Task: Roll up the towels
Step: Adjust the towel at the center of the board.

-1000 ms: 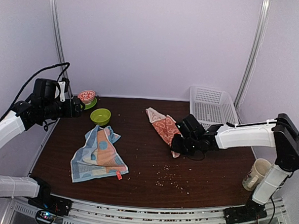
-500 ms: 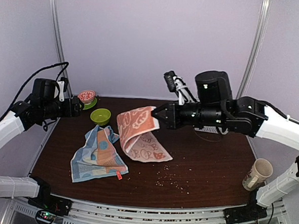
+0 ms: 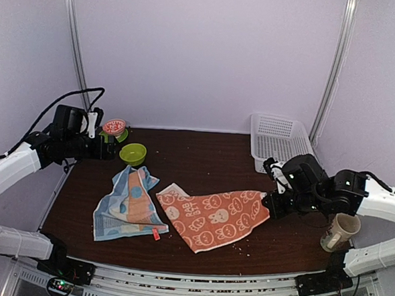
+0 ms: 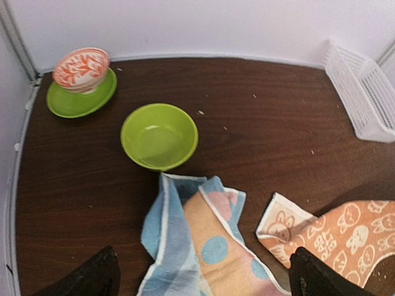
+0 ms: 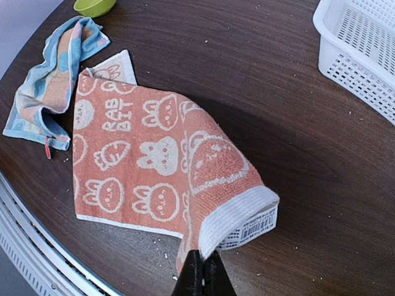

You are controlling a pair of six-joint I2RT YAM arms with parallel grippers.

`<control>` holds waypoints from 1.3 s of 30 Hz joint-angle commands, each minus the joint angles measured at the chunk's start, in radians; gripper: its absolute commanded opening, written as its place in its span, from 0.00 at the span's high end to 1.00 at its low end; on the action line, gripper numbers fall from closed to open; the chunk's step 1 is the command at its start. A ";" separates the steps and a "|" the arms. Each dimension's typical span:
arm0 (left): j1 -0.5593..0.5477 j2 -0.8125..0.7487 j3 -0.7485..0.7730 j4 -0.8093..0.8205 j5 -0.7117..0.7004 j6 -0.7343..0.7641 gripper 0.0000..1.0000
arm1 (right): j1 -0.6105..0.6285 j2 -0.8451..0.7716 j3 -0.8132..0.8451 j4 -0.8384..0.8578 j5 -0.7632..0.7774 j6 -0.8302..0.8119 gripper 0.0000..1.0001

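At table (image 3: 204, 155) front-centre: orange towel (image 3: 210, 216), hanging mid-air half a second ago, now left part on the table, right part still held up, one corner pinched in the closed right gripper (image 5: 202, 271). Blue towel (image 3: 128, 207) just beside it, crumpled. Left gripper (image 4: 203, 277) wide open, empty. Rolling can likely begin once the orange towel is laid flat.

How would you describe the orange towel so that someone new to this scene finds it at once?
On the dark brown table, look toward the near edge, right of the crumpled blue towel. The orange towel lies there with its right part held up, and it alone carries white rabbits.
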 commanded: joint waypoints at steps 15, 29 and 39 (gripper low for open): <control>-0.527 0.072 -0.062 0.283 -0.035 -0.079 0.04 | 0.008 -0.265 0.288 0.302 0.075 0.019 1.00; -0.841 0.202 -0.106 0.676 -0.265 0.138 0.02 | 0.009 -0.249 0.314 0.383 0.079 0.089 1.00; -0.916 0.549 0.049 0.810 -0.249 0.178 0.02 | 0.008 -0.277 0.245 0.339 0.150 0.169 1.00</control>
